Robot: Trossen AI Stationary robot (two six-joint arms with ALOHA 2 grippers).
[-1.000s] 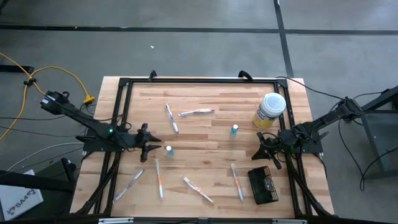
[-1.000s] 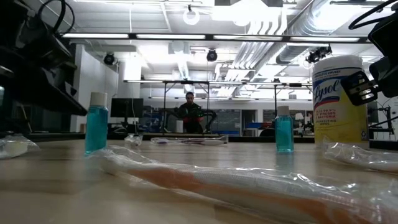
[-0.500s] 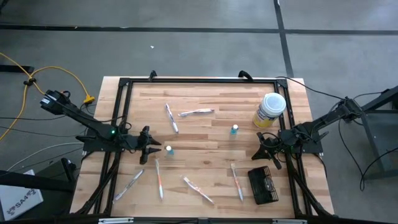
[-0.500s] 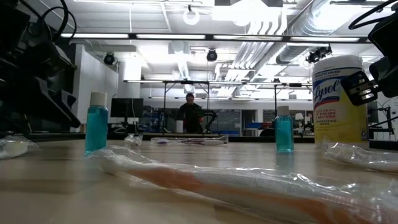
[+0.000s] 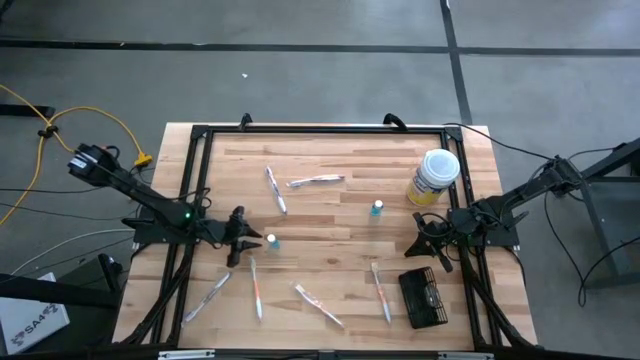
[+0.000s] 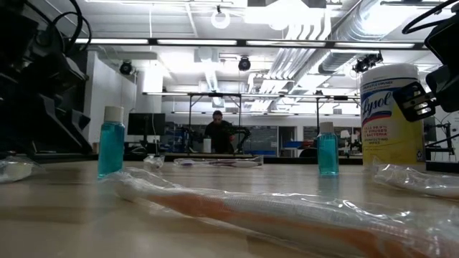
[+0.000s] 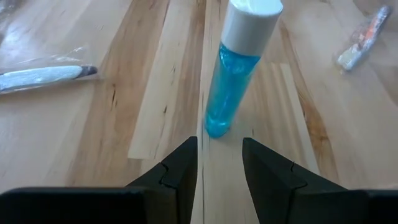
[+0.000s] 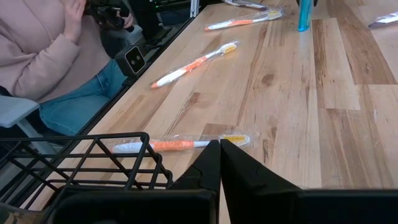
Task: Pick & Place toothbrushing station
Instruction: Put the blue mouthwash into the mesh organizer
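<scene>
High view: the wood worktop (image 5: 330, 215) has lots of small stuff on it. The left tool (image 5: 247, 236) is low on the left side, pointing at a little blue bottle (image 5: 271, 241) w/ a white cap. It's just beside the bottle, not holding it. The right tool (image 5: 424, 240) is on the right side, above the black basket (image 5: 423, 297), which sits at the front right corner of the worktop. A yellow can (image 5: 434, 177) w/ a white lid stands at the back right. A 2nd blue bottle (image 5: 376, 208) stands near the middle. Wrapped toothbrushes (image 5: 256, 285) lie here & there.

Low view: a wrapped toothbrush (image 6: 287, 215) lies right up front. Two blue bottles stand up straight, one left (image 6: 111, 142), one right (image 6: 328, 149). The yellow can (image 6: 391, 115) is far right. A person (image 6: 218, 133) is way back in the room.

Left wrist view: the left tool (image 7: 221, 152) is partly open w/ nothing in it. The blue bottle (image 7: 236, 68) stands just past the fingers (image 7: 180, 168), in line w/ the gap, not touched.

Right wrist view: the right tool (image 8: 220, 158) is closed tight, fingers pressed together, holding nothing. The basket (image 8: 81, 165) has its wire rim just beside the tool. A wrapped toothbrush (image 8: 180, 145) lies by it. A person's sleeve (image 8: 43, 50) shows past the worktop edge.
</scene>
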